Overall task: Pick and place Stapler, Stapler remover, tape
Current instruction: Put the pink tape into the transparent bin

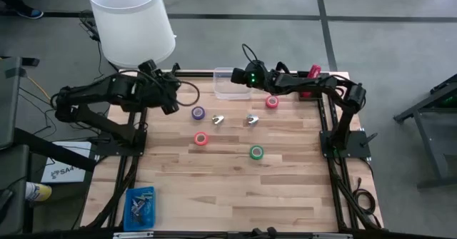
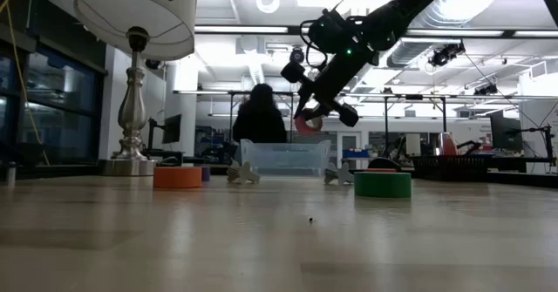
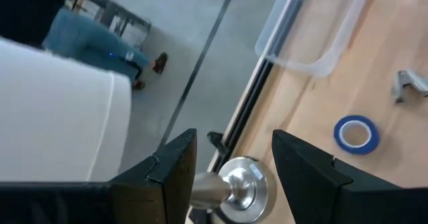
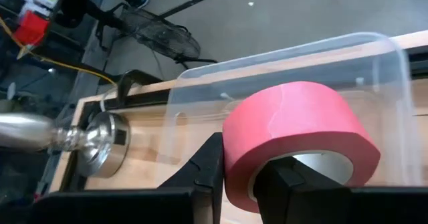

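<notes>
My right gripper (image 4: pixel 237 160) is shut on a pink tape roll (image 4: pixel 294 127) above a clear plastic bin (image 1: pixel 230 84) at the table's far edge; the low view shows the roll (image 2: pixel 307 124) hanging over the bin (image 2: pixel 283 157). On the table lie a purple roll (image 1: pixel 198 113), a red roll (image 1: pixel 201 138), a green roll (image 1: pixel 256 152), a pink roll (image 1: pixel 272 102) and two claw-shaped staple removers (image 1: pixel 218 119) (image 1: pixel 251 119). A red stapler (image 1: pixel 313 72) shows at the far right, mostly hidden by the right arm. My left gripper (image 1: pixel 171 100) stands open near the far left, by the lamp. My right gripper holds the pink roll by its wall (image 4: pixel 235 174). One finger (image 4: pixel 207 170) is outside the ring and the other (image 4: pixel 287 180) is inside its hole. The gripper slants down from the table's right side. The roll hangs tilted, clear of the bin and table.
A lamp with a white shade (image 1: pixel 132 21) and a metal base (image 3: pixel 244 184) stands at the far left corner, close to my left gripper. A blue box (image 1: pixel 139 207) sits near the front left corner. A person (image 2: pixel 260 118) is in the room beyond the table.
</notes>
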Robot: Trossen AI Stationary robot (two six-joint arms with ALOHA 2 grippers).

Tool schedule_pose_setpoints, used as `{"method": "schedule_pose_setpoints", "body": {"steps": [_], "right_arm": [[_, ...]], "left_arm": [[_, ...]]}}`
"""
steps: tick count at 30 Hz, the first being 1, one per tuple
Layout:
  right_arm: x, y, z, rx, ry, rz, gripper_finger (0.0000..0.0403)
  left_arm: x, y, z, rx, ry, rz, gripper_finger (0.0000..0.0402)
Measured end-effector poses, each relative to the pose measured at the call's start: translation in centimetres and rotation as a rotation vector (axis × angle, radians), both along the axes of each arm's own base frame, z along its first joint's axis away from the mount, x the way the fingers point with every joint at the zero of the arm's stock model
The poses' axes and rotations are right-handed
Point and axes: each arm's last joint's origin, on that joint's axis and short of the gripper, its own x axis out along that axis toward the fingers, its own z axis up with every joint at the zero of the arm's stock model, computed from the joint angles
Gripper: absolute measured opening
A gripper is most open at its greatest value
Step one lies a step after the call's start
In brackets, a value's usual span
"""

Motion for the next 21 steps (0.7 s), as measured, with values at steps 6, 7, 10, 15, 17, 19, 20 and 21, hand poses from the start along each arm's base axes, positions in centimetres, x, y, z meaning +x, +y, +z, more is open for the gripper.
{"method": "schedule_pose_setpoints", "body": {"steps": [6,7,10,15,17,19,20,21], "right_arm": [[-0.5,-0.8,-0.1,0.031,-0.011,0.004,0.0061],[-0.5,-0.8,-0.1,0.034,-0.009,0.006,0.0061],[-0.6,-0.8,-0.2,0.048,-0.003,0.015,0.0064],[-0.6,-0.7,-0.4,0.062,0.017,0.030,0.0093],[-0.6,-0.7,-0.4,0.064,0.016,0.035,0.0112],[-0.6,-0.7,-0.4,0.067,0.016,0.043,0.0133],[-0.6,-0.7,-0.4,0.067,0.016,0.043,0.0144],[-0.6,-0.7,-0.4,0.067,0.016,0.043,0.0154]], "left_arm": [[-2.0,1.2,-0.5,-0.041,-0.037,0.026,0.0190],[-2.3,1.3,-0.5,-0.048,-0.053,0.023,0.0190],[-3.1,1.6,-0.4,-0.068,-0.139,-0.010,0.0190],[-4.0,1.9,-0.5,-0.096,-0.260,-0.108,0.0190],[-4.2,2.0,-0.6,-0.097,-0.288,-0.137,0.0190],[-4.3,2.2,-0.7,-0.096,-0.303,-0.155,0.0190],[-4.4,2.3,-0.7,-0.096,-0.307,-0.161,0.0190],[-4.5,2.3,-0.8,-0.099,-0.309,-0.165,0.0190]]}}
